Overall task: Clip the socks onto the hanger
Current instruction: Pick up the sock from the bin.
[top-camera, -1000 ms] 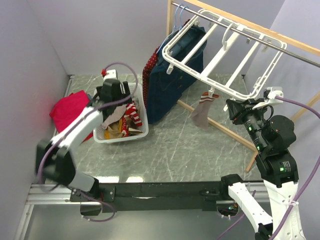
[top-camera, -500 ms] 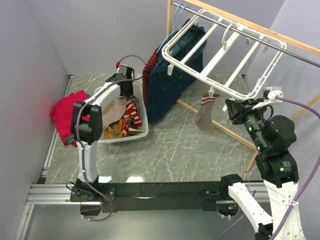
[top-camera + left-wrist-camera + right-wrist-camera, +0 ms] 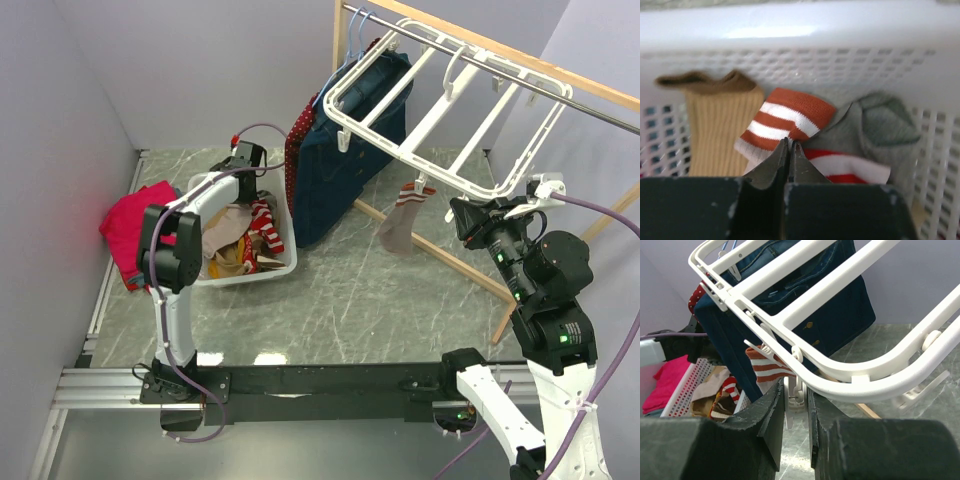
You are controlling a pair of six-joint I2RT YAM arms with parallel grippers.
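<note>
– Where was the hanger?

– The large white plastic rectangular drying frame (image 3: 432,112) hung on the light wooden rack (image 3: 338,50), above the far right corner of the grey marbled tabletop (image 3: 350,300).

– Was any sock on it?

– One. A taupe fabric sock with a reddish-brown striped cuff (image 3: 400,226) dangled from a clip on the frame's near rim and hung free.

– And the right gripper?

– The right gripper (image 3: 463,213) was up at that same rim, just beside the hanging sock. Its jaws were drawn in to a narrow slot around a small white plastic clip (image 3: 795,396), which filled the gap between them.

– Where were the other socks?

– In the white perforated plastic basket (image 3: 284,262) toward the far left corner. The left wrist view showed an orange-and-white striped sock (image 3: 790,117). A tan ribbed sock with a brown cuff (image 3: 720,132) lay to its left and a grey-green sock (image 3: 880,127) to its right, all against the basket wall.

– What about the left gripper?

– The left gripper (image 3: 246,170) was over the basket's far end with its jaws pressed fully together. The tips sat right at the orange-striped sock. I couldn't tell whether any fabric was pinched between them.

– Anything else around?

– A large navy garment (image 3: 350,160) hung near the far edge beside the frame. A bright pink cloth (image 3: 135,228) lay by the left edge.
</note>
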